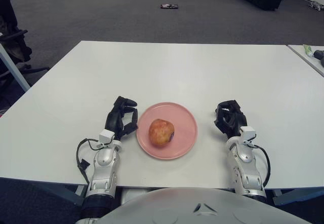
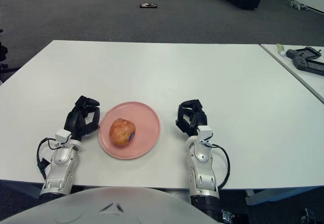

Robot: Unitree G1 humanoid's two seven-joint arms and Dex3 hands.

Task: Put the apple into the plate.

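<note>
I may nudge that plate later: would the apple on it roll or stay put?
The apple is rounded, so it would probably roll if jolted. The pink plate looks shallow, its low rim likely a weak stop. The white table looks smooth, so the plate probably slides easily.

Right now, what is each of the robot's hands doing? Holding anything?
Left hand: fingers curled, holding nothing, left of the plate.
Right hand: fingers curled, holding nothing, right of the plate.
</note>
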